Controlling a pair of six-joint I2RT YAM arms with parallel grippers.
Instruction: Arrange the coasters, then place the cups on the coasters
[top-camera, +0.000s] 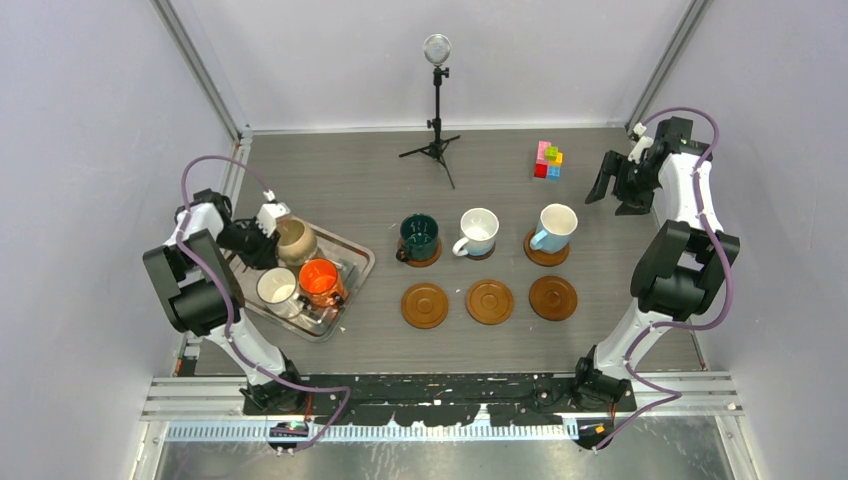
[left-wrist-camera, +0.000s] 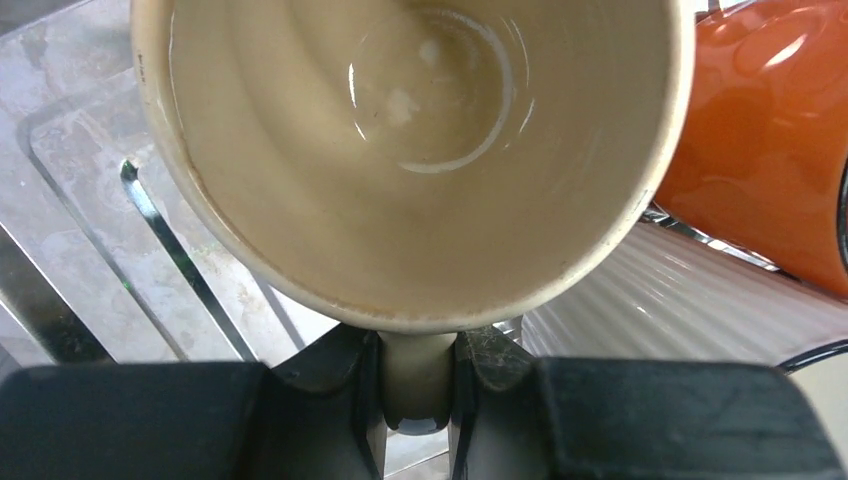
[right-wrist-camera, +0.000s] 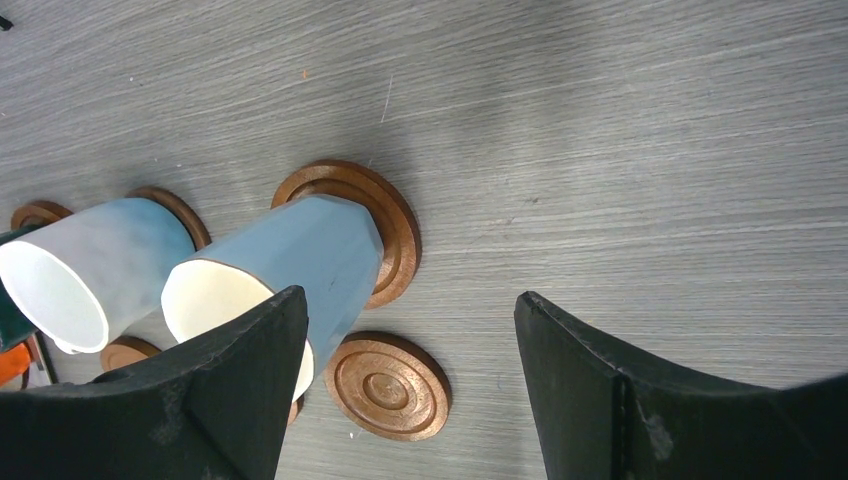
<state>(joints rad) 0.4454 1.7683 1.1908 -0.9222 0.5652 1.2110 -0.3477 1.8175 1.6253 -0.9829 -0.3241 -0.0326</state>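
From above, my left gripper (top-camera: 262, 232) is closed on the handle side of the beige mug (top-camera: 295, 240), a rounded glazed cup tilted over the far end of the silver metal tray (top-camera: 362, 262). Nearer to me on the tray, just beyond my wrist, stand the glossy orange mug (top-camera: 321, 282) and the white dark-rimmed mug (top-camera: 277, 288), crowded together and leaving little room. Off to the gripper's right, on the grey wood-grain table (top-camera: 330, 180), the green mug (top-camera: 418, 236), white mug (top-camera: 478, 231) and light blue mug (top-camera: 555, 227) each sit on a round wooden coaster. Three bare coasters (top-camera: 489, 301) form a row in front of them. My right gripper (top-camera: 606, 185) hangs open, apart from the blue mug, with free table under it.

From the left wrist, the fingers (left-wrist-camera: 335, 380) pinch the beige mug's (left-wrist-camera: 420, 150) handle between them. Its mouth faces me, smooth and glazed inside, with nothing in it. The orange mug (left-wrist-camera: 770, 140) is close on the right, and the tray's (left-wrist-camera: 120, 250) brushed metal lies below left.

From the right wrist, the right gripper (right-wrist-camera: 410, 296) has its jaws standing wide with nothing between them. Ahead to the left, the faceted light blue mug (right-wrist-camera: 300, 260), white inside, rests on a ringed, raised-rim coaster (right-wrist-camera: 380, 210). A bare coaster (right-wrist-camera: 388, 388) lies just beside my left finger. The table to the right is open.
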